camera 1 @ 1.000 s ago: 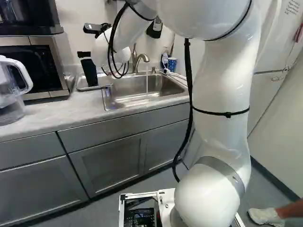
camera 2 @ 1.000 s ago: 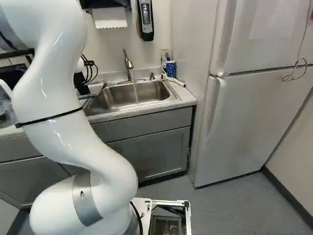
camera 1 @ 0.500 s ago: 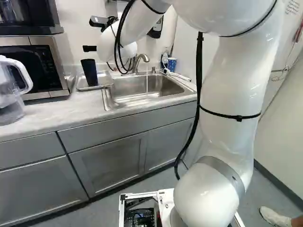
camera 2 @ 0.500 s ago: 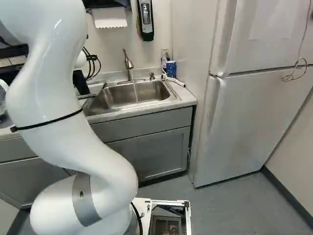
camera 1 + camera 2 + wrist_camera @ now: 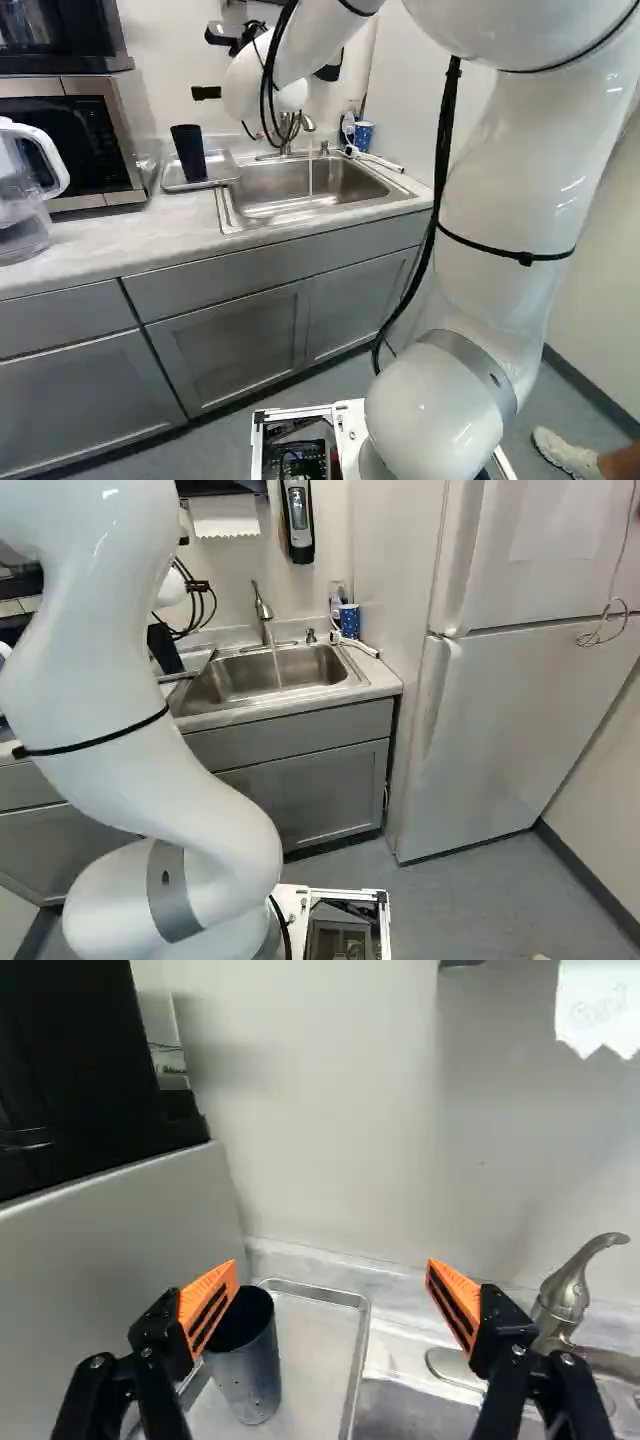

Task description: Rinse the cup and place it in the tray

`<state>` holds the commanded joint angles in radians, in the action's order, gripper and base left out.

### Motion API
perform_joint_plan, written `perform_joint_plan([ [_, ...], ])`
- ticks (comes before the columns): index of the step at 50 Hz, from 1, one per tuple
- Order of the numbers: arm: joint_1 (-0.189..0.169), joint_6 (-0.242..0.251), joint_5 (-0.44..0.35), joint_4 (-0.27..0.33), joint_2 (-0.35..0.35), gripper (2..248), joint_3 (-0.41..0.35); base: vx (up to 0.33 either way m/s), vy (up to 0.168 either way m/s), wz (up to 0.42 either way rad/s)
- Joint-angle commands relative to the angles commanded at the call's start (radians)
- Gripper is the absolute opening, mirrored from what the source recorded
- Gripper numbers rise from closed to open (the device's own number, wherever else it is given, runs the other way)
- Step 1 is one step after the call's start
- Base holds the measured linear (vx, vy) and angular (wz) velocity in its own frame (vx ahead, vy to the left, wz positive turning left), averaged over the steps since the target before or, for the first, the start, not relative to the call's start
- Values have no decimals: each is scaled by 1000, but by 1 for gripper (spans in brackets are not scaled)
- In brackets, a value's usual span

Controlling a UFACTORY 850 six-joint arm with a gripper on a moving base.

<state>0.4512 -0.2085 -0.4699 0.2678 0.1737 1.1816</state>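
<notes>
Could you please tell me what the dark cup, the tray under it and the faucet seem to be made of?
The dark cup looks like smooth plastic with a soft sheen, though coated metal is possible. The tray seems to be satin metal, given its grey, shiny raised rim. The faucet looks like brushed metal, from its blurred highlights.

Ahead of my base runs a pale, mottled tabletop (image 5: 130, 235). At the left of my left base view it carries a clear pitcher (image 5: 18, 238), with the microwave (image 5: 65, 145) behind. A metal tray (image 5: 210, 186) lies between microwave and inset sink (image 5: 300, 180); beyond the sink stands a blue patterned cup (image 5: 363, 137).
</notes>
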Motion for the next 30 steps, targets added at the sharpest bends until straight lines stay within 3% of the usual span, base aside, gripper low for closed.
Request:
perform_joint_plan([
  [30,-85,0,88,-2,-33,247,27,0,0,0],
])
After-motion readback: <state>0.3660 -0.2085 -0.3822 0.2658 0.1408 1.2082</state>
